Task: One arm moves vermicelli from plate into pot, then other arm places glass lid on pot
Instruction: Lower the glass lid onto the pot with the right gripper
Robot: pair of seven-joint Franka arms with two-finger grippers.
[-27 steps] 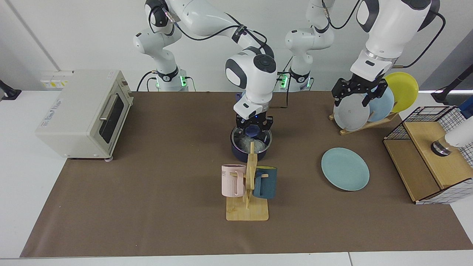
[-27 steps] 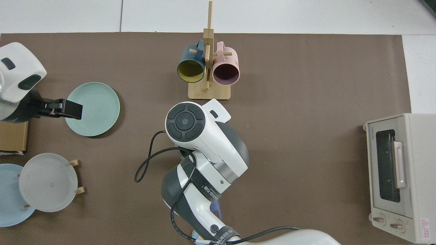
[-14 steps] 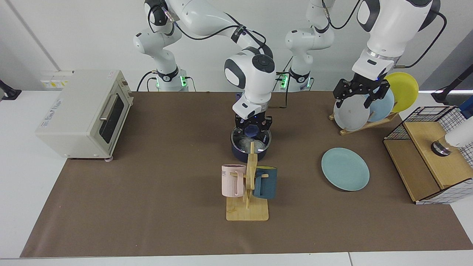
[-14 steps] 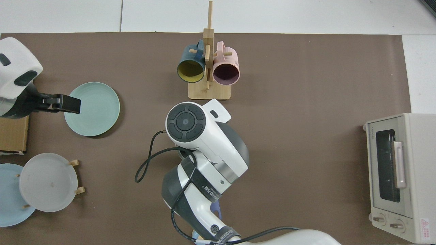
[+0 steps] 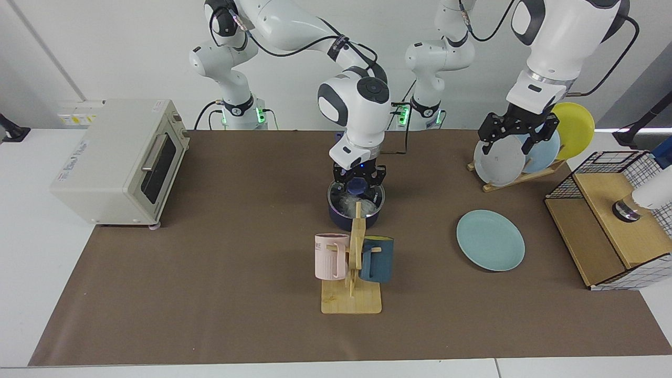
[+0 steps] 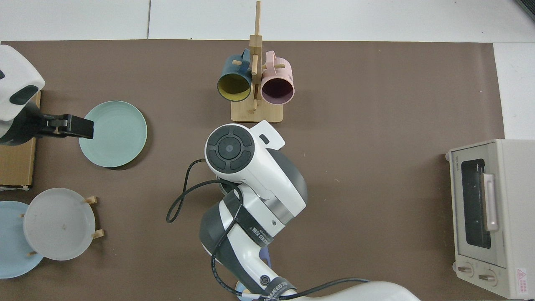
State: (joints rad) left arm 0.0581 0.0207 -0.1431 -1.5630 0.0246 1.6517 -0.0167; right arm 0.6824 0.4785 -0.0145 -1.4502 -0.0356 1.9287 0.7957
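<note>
The dark navy pot point(image 5: 340, 215) stands at mid-table behind the mug stand. The glass lid point(image 5: 367, 206) rests on it, and the white vermicelli point(image 5: 346, 202) shows through the glass. My right gripper point(image 5: 358, 184) hangs straight down over the lid, its fingers closed on the blue knob point(image 5: 358, 185). In the top view the right arm hides the pot. The light-teal plate point(image 5: 490, 240) point(image 6: 117, 133) lies bare. My left gripper point(image 5: 517, 140) point(image 6: 79, 126) is open with nothing in it, raised in front of the plate rack.
A wooden stand point(image 5: 350, 299) with a pink mug point(image 5: 331, 256) and a dark-teal mug point(image 5: 377, 259) is just in front of the pot. A rack with grey, pale-blue and yellow plates point(image 5: 499, 163) stands at the back. A toaster oven point(image 5: 118, 160) and a wire-and-wood box point(image 5: 614, 220) flank the mat.
The left gripper has shifted slightly sideways by the plate rack. The right arm has kept still while the lid stayed on the pot.
</note>
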